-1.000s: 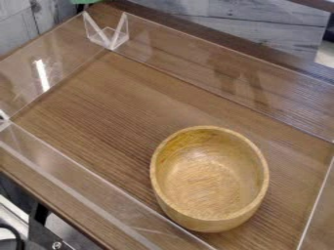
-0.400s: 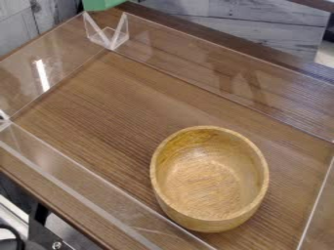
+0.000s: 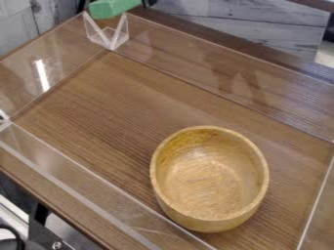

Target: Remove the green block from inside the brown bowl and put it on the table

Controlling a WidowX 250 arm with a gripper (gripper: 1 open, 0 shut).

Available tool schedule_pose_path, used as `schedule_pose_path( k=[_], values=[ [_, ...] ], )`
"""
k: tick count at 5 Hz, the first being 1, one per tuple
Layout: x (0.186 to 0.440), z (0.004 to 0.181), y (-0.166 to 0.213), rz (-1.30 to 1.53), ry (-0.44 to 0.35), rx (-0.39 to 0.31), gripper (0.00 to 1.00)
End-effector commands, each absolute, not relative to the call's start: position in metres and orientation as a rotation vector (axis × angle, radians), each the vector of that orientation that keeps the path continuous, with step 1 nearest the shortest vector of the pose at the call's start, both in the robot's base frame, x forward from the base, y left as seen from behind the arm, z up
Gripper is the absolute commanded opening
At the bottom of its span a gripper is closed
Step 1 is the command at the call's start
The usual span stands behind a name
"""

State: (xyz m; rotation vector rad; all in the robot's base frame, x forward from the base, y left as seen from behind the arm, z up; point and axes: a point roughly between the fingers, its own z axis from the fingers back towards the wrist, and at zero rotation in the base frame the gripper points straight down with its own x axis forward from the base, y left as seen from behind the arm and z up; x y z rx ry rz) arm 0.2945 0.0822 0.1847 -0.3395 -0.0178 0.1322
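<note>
Clear acrylic bracket [image 3: 108, 33] — tabletop's far corner

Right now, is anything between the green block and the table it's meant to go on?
Possibly: a clear plastic piece shows just below the green block, at the table's far-left corner. One view can't settle whether it's directly underneath.
</note>
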Motion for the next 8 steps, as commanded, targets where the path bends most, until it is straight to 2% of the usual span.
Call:
schedule_pose_path(
  k=[1, 2, 4, 5, 7, 8],
  values=[
    [0.297, 0.189, 0.085, 0.119, -0.075, -0.342, 0.0],
    [0.296, 0.174, 0.083, 0.097, -0.082, -0.356, 0.0],
    [0.309, 0.127, 0.09, 0.019, -0.119, -0.355, 0.0],
    [0.311, 0.111, 0.084, -0.02, -0.13, -0.35, 0.0],
    [0.313, 0.087, 0.066, -0.093, -0.145, -0.337, 0.0],
    [0.315, 0.08, 0.058, -0.118, -0.145, -0.333, 0.0]
  ],
)
